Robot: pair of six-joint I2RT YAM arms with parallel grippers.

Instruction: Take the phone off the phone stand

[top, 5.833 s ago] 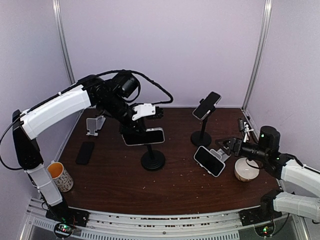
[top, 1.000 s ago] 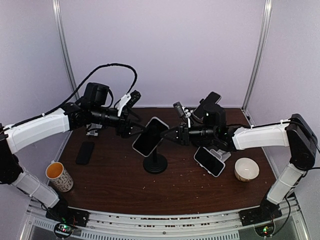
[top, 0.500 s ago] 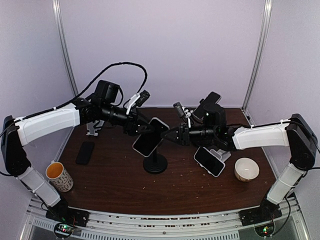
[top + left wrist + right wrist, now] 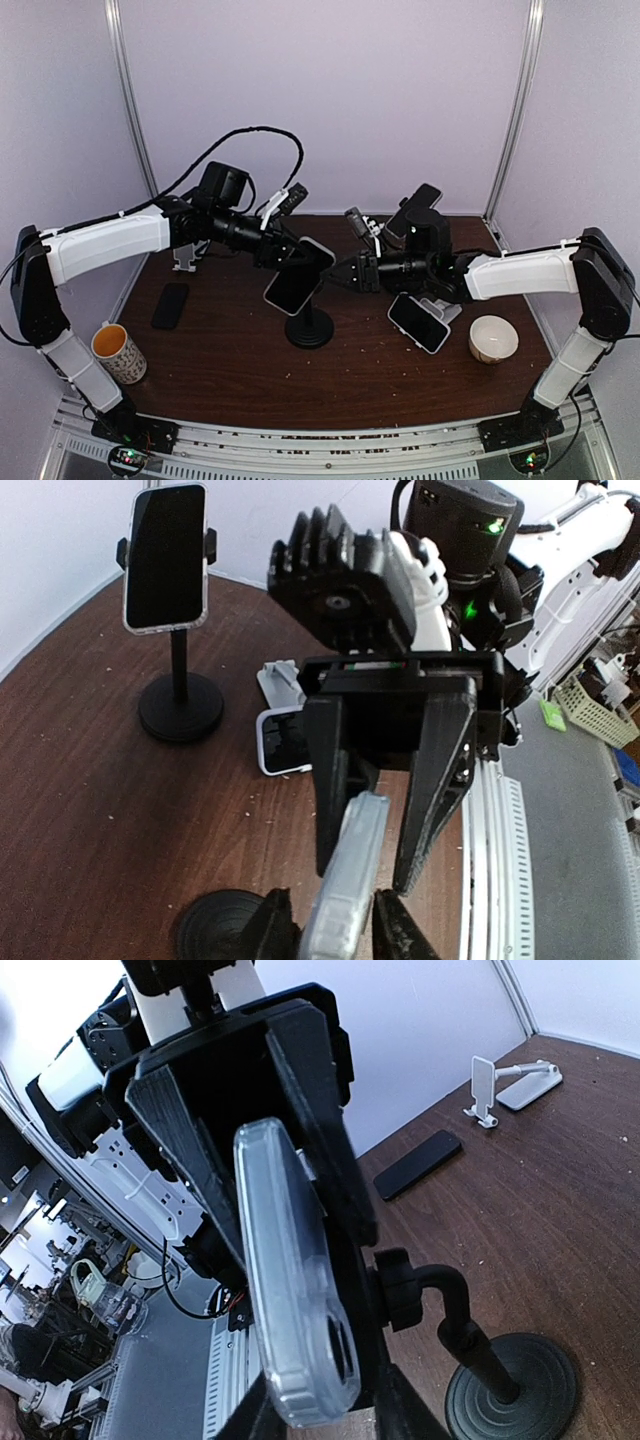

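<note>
**Phone flanked by both grippers, not yet off its stand**

The dark phone in a clear case [image 4: 296, 284] sits tilted on the head of the black round-based stand [image 4: 309, 328] at mid-table, so the removal itself is not done. The left gripper [image 4: 283, 254] has its jaws closing around the phone's upper edge, as the left wrist view shows. The right gripper [image 4: 341, 272] straddles the opposite edge with its jaws slightly apart, a sliver of gap on one side. What remains, as I judge it, is to pull the phone free of the cradle and set it down.
</note>
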